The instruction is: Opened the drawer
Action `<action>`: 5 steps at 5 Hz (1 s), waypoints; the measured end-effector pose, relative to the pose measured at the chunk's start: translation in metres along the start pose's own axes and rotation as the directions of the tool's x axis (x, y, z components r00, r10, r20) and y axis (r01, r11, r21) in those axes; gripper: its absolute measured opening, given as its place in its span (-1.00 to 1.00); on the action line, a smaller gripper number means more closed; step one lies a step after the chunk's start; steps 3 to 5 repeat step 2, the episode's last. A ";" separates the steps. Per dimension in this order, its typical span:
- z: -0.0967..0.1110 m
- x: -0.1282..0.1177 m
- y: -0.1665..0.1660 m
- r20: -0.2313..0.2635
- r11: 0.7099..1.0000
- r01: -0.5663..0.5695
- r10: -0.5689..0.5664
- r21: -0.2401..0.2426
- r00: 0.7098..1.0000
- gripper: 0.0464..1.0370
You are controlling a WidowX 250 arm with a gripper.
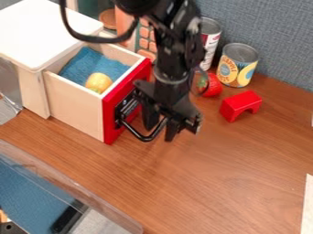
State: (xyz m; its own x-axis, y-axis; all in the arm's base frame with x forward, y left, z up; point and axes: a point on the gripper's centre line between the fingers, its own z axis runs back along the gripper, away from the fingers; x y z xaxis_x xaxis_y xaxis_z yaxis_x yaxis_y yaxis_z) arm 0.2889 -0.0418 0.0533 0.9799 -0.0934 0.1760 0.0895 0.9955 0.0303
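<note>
Evidently the pull is well along, for the drawer [76, 106] is seen standing out from the white-topped cabinet [45, 20], with a blue cloth [90, 64] and a rounded yellow thing [98, 82] exposed inside. The gripper [161, 126] is hung low at the red front, its fingers parted rather than closed together; one appears to be set within the loop of the black handle [145, 138] and the other beyond it. Whether the bar is touched cannot be told, and no firm grasp is seen. If more opening is wanted, the handle is best drawn straight out along the line of the drawer's sides, slowly and at one height, so that the front is neither lifted nor twisted and the runners are kept from binding. Should the opening be judged enough, the inner finger ought to be cleared of the loop before any sideways travel is made; otherwise the handle might be snagged and the drawer dragged askew across the wooden table [214, 160].
</note>
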 end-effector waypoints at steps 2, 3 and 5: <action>0.078 -0.008 0.004 0.117 1.000 -0.014 0.011 0.025 0.993 0.93; 0.078 -0.008 0.004 0.117 1.000 -0.014 0.011 0.025 0.993 0.93; 0.078 -0.008 0.004 0.117 1.000 -0.014 0.011 0.025 0.993 0.93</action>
